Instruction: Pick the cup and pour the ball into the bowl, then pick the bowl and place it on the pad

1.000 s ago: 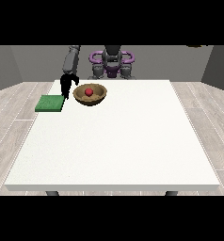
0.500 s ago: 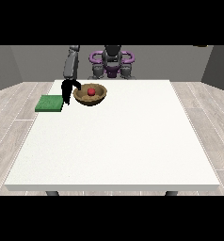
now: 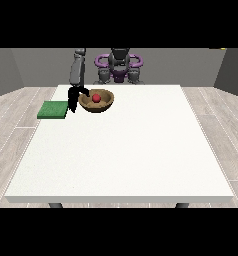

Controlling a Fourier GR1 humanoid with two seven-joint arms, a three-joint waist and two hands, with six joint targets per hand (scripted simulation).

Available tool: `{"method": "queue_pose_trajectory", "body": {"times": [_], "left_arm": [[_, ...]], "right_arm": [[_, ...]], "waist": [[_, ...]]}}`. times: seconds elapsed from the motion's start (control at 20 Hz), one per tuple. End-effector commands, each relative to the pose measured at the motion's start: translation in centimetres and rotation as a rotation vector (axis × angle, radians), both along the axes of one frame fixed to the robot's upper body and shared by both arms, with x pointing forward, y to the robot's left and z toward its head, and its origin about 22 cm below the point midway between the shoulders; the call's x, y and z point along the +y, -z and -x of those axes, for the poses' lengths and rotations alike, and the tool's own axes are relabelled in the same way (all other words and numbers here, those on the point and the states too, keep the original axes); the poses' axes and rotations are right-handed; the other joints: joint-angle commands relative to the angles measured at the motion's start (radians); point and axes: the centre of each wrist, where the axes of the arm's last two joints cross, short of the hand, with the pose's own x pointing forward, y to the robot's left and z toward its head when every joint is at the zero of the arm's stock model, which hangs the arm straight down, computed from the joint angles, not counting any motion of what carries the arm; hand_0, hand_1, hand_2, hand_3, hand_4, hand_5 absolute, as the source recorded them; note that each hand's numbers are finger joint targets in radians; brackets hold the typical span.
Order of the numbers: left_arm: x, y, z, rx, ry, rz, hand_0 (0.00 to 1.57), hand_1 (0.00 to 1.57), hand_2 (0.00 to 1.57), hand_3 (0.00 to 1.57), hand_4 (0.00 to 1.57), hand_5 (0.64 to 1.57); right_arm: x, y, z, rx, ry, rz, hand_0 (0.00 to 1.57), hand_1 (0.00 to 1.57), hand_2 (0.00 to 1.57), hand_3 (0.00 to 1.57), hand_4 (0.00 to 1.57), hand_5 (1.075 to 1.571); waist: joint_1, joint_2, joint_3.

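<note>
My hand at the view's left (image 3: pixel 72 98) hangs over the far left part of the white bench (image 3: pixel 121 150), its fingers pointing down, and a curled finger or thumb reaches toward the near rim of the brown bowl (image 3: pixel 97 101). Whether it has hold of that rim I cannot tell. The bowl sits just to the side of my hand, toward the bench's middle, with the red ball (image 3: pixel 96 98) resting inside it. The green pad (image 3: pixel 53 109) lies flat on the other side of my hand, at the bench's left edge.
</note>
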Motion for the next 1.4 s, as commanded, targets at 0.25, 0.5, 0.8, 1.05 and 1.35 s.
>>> {"method": "queue_pose_trajectory", "body": {"times": [0.25,0.5,0.8,1.05,1.35], "left_arm": [[2.0,-2.7,1.0,-0.038,-0.013,-0.016,0.00,0.00,0.00,0.00,1.02,1.535],[2.6,-2.8,1.4,-0.100,0.037,0.012,0.00,0.00,0.00,0.00,1.06,1.528],[1.9,-1.4,0.9,-0.039,0.037,0.021,0.00,0.00,0.00,0.00,1.16,1.527],[4.7,-0.3,1.6,0.014,-0.030,0.035,0.00,0.00,0.00,0.00,1.19,1.528],[7.1,1.2,2.8,0.056,-0.085,0.035,0.00,0.00,0.00,0.00,1.20,1.537]], "right_arm": [[0.5,1.7,0.8,0.251,0.126,0.037,0.88,0.88,0.58,0.00,0.61,1.514],[-4.2,2.4,4.3,0.293,0.197,0.241,1.57,1.57,1.57,1.57,0.91,1.478],[-4.7,0.4,3.1,0.326,0.244,0.337,1.57,1.57,1.57,1.29,0.99,1.542],[-8.4,-4.6,1.1,0.355,0.255,0.410,1.57,1.57,1.57,1.11,1.03,1.548],[-12.6,-10.8,-0.8,0.407,0.236,0.475,1.57,1.57,1.57,0.87,1.06,1.556]], "waist": [[0.007,0.050,0.0196],[0.048,0.130,0.0174],[0.057,0.065,0.0144],[-0.002,-0.007,0.0107],[-0.052,-0.028,0.0147]]}}
